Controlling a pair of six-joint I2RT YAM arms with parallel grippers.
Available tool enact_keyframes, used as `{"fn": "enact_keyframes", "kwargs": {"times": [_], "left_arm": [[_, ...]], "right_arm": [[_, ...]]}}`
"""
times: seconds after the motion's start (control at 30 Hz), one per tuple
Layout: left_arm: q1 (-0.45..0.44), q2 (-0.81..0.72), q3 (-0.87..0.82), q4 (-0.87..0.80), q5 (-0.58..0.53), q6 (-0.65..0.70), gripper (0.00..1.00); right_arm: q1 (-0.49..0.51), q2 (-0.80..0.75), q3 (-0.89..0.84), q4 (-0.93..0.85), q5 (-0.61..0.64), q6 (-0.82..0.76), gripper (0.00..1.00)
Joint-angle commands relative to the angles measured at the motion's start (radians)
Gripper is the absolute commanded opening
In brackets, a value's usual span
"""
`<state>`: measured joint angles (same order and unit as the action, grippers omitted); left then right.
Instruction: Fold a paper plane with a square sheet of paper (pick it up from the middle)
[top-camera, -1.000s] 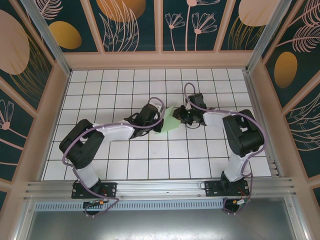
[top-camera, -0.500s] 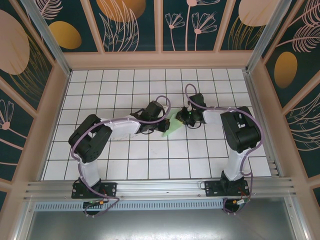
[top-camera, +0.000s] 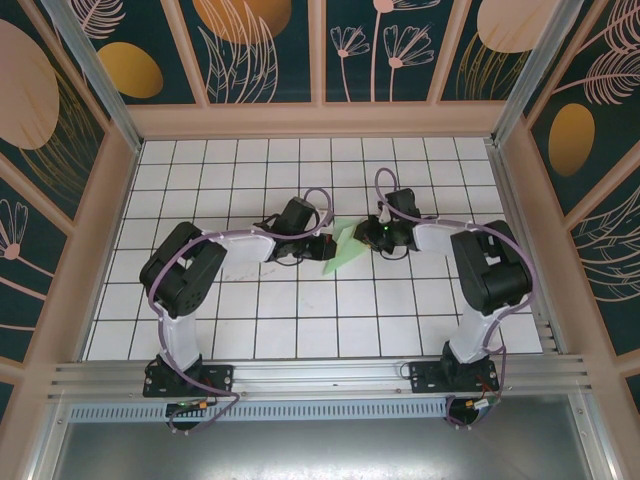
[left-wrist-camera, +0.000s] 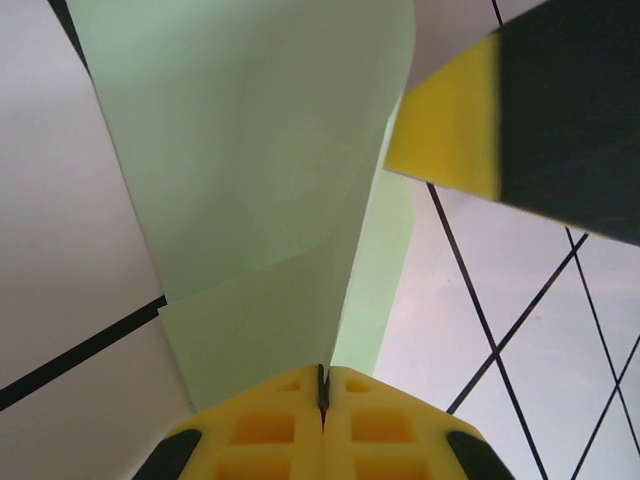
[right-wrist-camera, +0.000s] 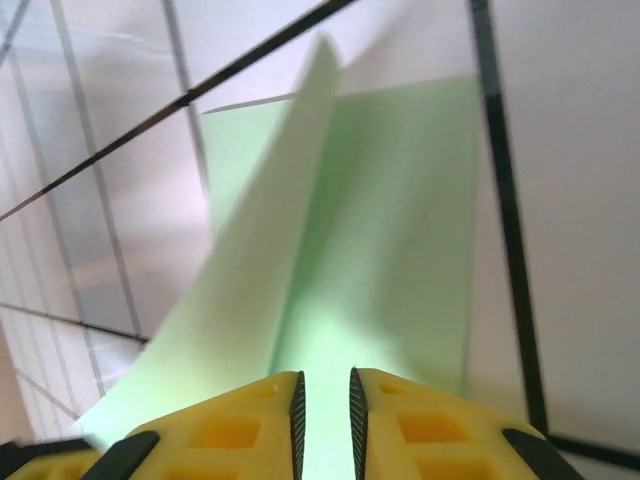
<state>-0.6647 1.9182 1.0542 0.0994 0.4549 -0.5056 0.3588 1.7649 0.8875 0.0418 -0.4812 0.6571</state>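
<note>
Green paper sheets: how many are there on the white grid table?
1: one pale mint-green creased paper sheet, between the left gripper and the right gripper; none seems hidden.

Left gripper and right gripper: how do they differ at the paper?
The left gripper has its fingers shut on the pale mint-green paper sheet; the right gripper leaves a narrow gap. The left gripper reaches from the left, the right gripper from the right. Both have yellow fingers.

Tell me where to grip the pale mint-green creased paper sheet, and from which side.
Probably the raised flap of the pale mint-green creased paper sheet, approached low from either end, jaws straddling the flap. The flap is thin and stands up; the rest of the sheet lies flat.
</note>
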Motion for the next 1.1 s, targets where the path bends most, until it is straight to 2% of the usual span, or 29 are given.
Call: {"fn": "enact_keyframes", "kwargs": {"times": [0.0, 0.47, 0.67, 0.9, 1.07], "left_arm": [[0.013, -0.015, -0.037, 0.095, 0.086, -0.056, 0.0], [0.027, -0.011, -0.072, 0.174, 0.11, -0.092, 0.0], [0.027, 0.005, -0.071, 0.189, 0.109, -0.088, 0.06], [0.027, 0.025, -0.066, 0.209, 0.114, -0.082, 0.21], [0.027, 0.046, -0.05, 0.211, 0.112, -0.075, 0.26]], "right_arm": [[-0.002, -0.048, -0.028, 0.069, -0.073, -0.064, 0.27], [0.026, 0.013, -0.022, 0.129, -0.144, -0.081, 0.41], [0.034, 0.038, -0.007, 0.127, -0.147, -0.082, 0.42], [0.036, 0.04, -0.005, 0.121, -0.145, -0.082, 0.43], [0.036, 0.039, -0.006, 0.121, -0.145, -0.082, 0.43]]}}
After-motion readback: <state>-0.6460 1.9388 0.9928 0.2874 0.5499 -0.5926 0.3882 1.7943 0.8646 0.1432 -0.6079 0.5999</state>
